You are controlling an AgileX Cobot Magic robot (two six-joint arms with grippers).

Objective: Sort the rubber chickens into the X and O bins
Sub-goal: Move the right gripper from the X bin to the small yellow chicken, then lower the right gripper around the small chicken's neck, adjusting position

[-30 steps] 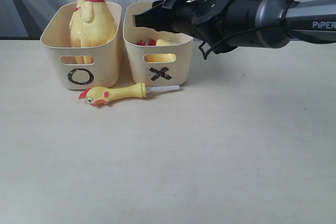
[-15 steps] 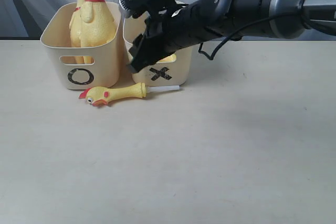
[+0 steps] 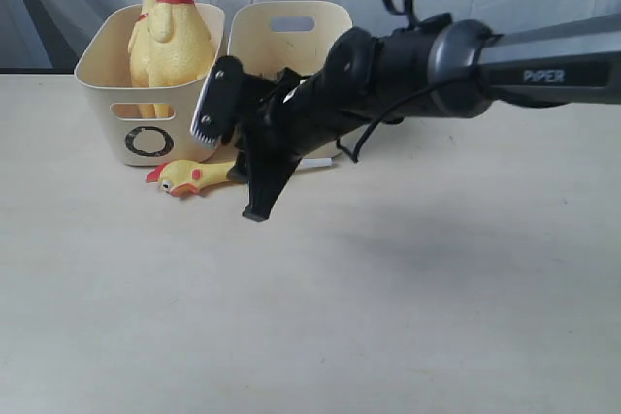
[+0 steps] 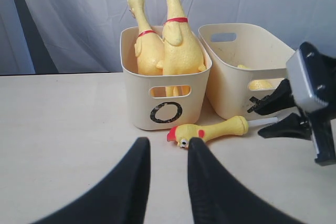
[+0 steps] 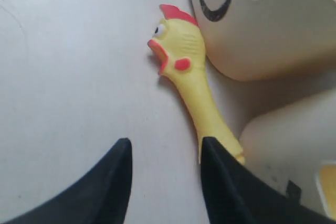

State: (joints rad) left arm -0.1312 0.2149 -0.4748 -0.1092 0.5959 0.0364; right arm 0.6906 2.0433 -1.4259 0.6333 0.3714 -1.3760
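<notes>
Right gripper (image 5: 167, 149): part open and empty, low over the neck end of the loose chicken (image 3: 199, 176); its arm crosses in front of the X bin (image 3: 291, 41).
Left gripper (image 4: 167, 148): parted, empty, well back from the bins.
Loose chicken: lies on the tabletop (image 3: 388, 317) just before both bins, head nearest the O bin (image 3: 102, 94).
O bin: two long chickens (image 3: 170, 41) stand in it, necks up.
X bin: something yellow inside, mostly hidden.

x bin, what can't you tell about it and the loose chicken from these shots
X bin contents: exterior view, right arm covers them; left wrist view shows only bits of yellow past its wall.
Its X mark: exterior view, behind the right end effector.
Loose chicken: exterior view, far end behind that end effector.
</notes>
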